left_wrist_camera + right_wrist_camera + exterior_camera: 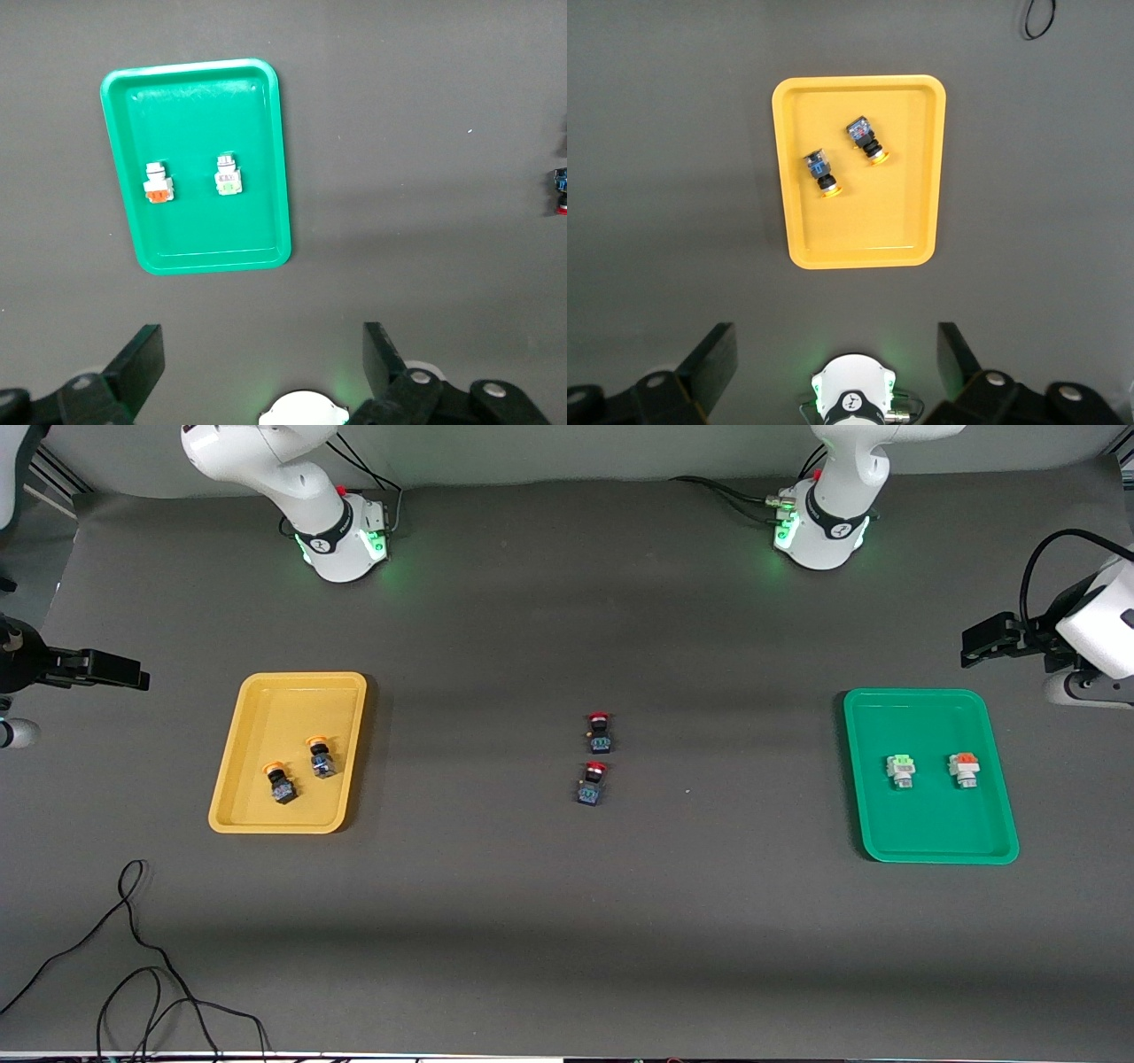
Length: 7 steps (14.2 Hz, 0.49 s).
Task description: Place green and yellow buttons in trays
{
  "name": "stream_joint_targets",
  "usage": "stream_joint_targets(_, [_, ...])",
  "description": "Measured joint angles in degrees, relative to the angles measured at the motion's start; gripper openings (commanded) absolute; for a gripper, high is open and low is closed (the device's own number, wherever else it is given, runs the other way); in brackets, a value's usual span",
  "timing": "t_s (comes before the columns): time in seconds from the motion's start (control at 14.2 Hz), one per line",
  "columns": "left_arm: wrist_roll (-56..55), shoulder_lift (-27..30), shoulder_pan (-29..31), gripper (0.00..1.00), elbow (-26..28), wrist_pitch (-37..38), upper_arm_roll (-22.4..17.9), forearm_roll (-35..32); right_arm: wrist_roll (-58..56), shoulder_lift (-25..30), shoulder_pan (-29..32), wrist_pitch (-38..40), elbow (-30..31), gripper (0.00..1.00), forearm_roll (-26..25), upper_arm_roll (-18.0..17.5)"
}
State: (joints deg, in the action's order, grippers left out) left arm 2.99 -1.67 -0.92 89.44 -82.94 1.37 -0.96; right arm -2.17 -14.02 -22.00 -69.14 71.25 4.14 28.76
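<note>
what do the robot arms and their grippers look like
Both arms are glossy white with black joint bands and a green glow at their bases, the left arm and right arm alike, with black cables trailing from each base. The left gripper and right gripper are black with flat fingers.

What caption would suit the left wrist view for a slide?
Open left gripper hovers above a green tray holding two white-bodied buttons, one orange-capped, one green-capped.

One tray (229, 815) with two buttons (301, 769) lies toward the right arm's end of the surface (567, 939); another tray (999, 841) with two buttons (932, 771) toward the left arm's; two loose switches (595, 757) lie between.
</note>
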Motion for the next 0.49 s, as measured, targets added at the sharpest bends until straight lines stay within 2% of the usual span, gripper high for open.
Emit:
stream_joint_targets(0.21, [0.02,0.01,-0.06,1.00,0.06,-0.19,0.11,0.02,0.24,1.51,11.16,0.32,0.71,1.00,-1.34,-11.42])
stream_joint_targets(0.35, [0.02,0.01,-0.26,1.00,0.06,-0.22,0.32,0.15,0.26,3.93,19.46,-1.05,3.44,1.00,-1.97,-19.69])
stream_joint_targets(0.49, [0.02,0.01,-0.38,1.00,0.06,-0.23,0.44,0.55,0.26,7.48,22.97,-4.95,7.67,1.00,-2.02,-22.79])
